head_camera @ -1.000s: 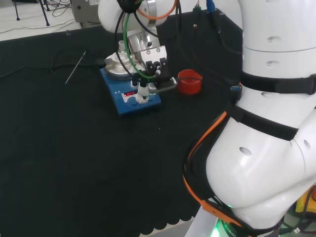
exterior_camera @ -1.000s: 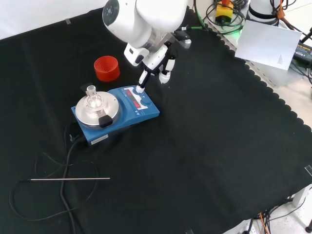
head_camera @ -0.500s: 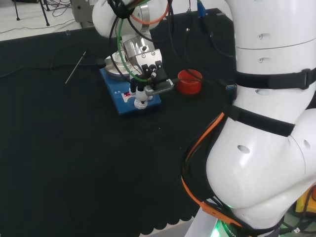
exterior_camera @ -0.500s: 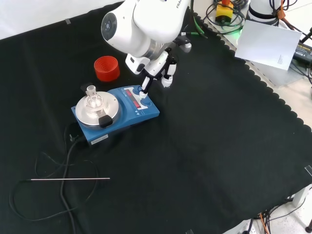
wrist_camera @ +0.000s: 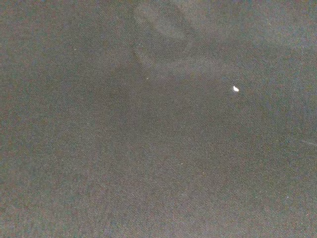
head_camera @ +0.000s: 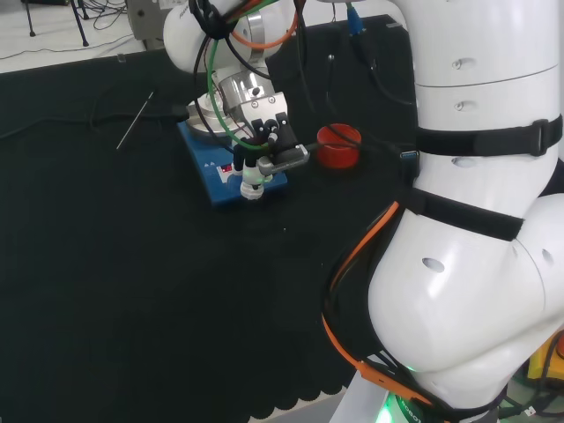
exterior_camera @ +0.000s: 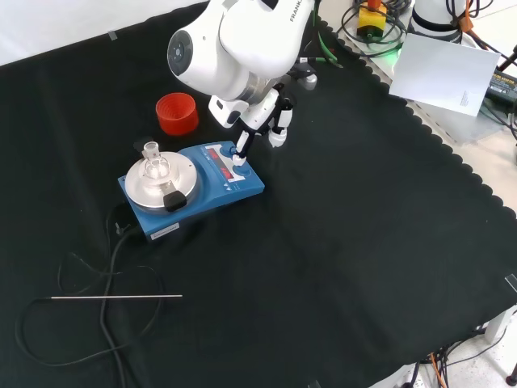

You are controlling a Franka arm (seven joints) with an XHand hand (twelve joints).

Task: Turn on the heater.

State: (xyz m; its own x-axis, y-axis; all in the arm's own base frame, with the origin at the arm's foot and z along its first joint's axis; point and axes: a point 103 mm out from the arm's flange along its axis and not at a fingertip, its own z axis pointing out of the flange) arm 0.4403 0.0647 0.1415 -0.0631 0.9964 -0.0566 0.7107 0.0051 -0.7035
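The heater (exterior_camera: 216, 192) is a blue box with a round silver plate (exterior_camera: 139, 187) and a small clear glass flask (exterior_camera: 153, 162) on that plate. Its front panel carries a red display (exterior_camera: 223, 166). The hand (exterior_camera: 260, 114) hangs over the panel's right end in the front view, with one straight finger (exterior_camera: 242, 145) pointing down onto the panel by a knob. In the head view the hand (head_camera: 264, 130) stands over the heater (head_camera: 214, 179), its fingertips (head_camera: 253, 183) at the panel's near right corner and its wrist camera sticking out to the right. It holds nothing.
A red ribbed ring (exterior_camera: 177, 113) stands behind the heater in the front view, and to the right of it as the ring (head_camera: 337, 145) in the head view. A thin metal rod (exterior_camera: 117, 297) and the heater's black cable (exterior_camera: 111, 252) lie on the cloth. The wrist view shows black cloth (wrist_camera: 158, 148).
The hand has come down and moved a little toward the panel's near edge in the head view. Its straight finger now reaches the panel. The heater and flask have not moved.
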